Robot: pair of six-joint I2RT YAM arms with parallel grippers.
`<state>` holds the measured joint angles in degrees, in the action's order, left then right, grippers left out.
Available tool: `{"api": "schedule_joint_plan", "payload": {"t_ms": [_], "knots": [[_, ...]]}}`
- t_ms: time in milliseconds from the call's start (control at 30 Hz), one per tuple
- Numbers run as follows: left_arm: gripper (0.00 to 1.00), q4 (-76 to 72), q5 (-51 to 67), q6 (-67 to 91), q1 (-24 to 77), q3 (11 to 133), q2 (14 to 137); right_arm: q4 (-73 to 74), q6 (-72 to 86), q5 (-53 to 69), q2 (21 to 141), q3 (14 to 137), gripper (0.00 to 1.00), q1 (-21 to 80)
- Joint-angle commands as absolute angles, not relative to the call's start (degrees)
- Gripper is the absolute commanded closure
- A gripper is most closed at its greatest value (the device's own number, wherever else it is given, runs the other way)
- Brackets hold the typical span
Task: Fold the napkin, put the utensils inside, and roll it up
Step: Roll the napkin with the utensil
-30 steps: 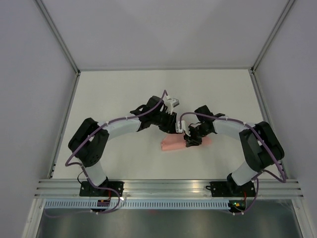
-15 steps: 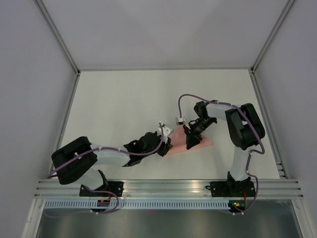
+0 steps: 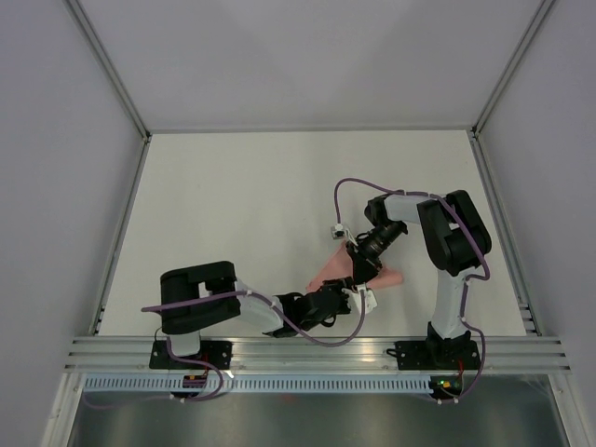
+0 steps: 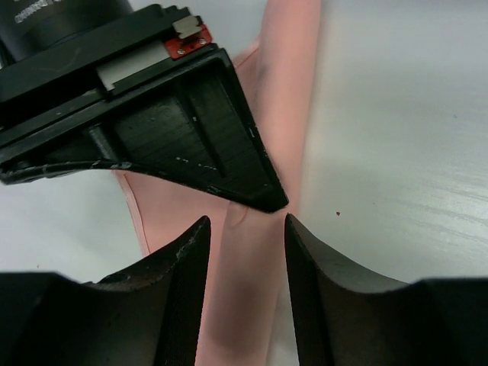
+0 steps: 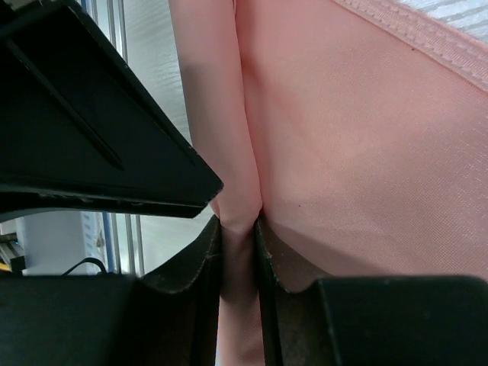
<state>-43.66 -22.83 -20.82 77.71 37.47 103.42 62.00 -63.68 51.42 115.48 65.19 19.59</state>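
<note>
Right jaws pinch the napkin (image 5: 343,152), left jaws parted astride it; a careless tug could unroll it.

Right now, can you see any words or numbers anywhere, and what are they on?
White print on the black round part at the top of the left wrist view: cut off by the edge and too blurred to read.
napkin: no words or numbers.
table: no words or numbers.
Nothing else in any view carries text that can be read.
</note>
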Motion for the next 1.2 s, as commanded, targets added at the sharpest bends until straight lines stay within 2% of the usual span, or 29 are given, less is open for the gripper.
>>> {"api": "schedule_joint_plan", "payload": {"t_ms": [0, 433, 533, 600, 633, 667, 800, 833, 1033, 1167], "knots": [[0.51, -46.07, -24.70, -29.18, 78.49, 40.16, 105.82, 56.42, -66.27, 41.93, 119.44, 64.95, 0.89, 19.78], [0.51, -37.54, -20.66, -26.37, 77.96, 42.27, 110.30, 57.30, -65.92, 41.13, 120.41, 66.27, 0.88, 19.78], [0.58, -35.87, -19.00, -24.35, 77.61, 42.28, 110.39, 57.30, -65.83, 41.13, 120.50, 66.45, 0.87, 19.77], [0.68, -33.15, -17.32, -22.51, 77.17, 42.54, 110.30, 57.22, -65.74, 41.13, 120.32, 66.53, 0.86, 19.78], [0.72, -32.35, -16.10, -21.98, 76.99, 42.71, 110.39, 57.13, -65.48, 41.22, 120.15, 66.45, 0.82, 19.69], [0.81, -31.04, -15.56, -21.36, 76.82, 42.80, 110.30, 57.04, -65.48, 41.39, 119.97, 66.36, 0.80, 19.77], [0.97, -30.06, -13.10, -19.07, 76.29, 42.01, 109.51, 54.76, -64.25, 41.57, 117.00, 65.13, 0.66, 19.78], [0.98, -29.88, -11.79, -18.81, 76.20, 41.84, 109.08, 54.23, -63.90, 41.57, 116.20, 64.95, 0.60, 19.78], [0.98, -26.90, -6.34, -16.17, 74.53, 41.66, 108.90, 51.51, -61.00, 42.36, 109.35, 63.90, 0.42, 19.78], [0.98, -25.84, -4.22, -14.86, 73.57, 42.01, 108.98, 48.26, -57.32, 42.28, 104.60, 63.02, 0.38, 19.69]]}}
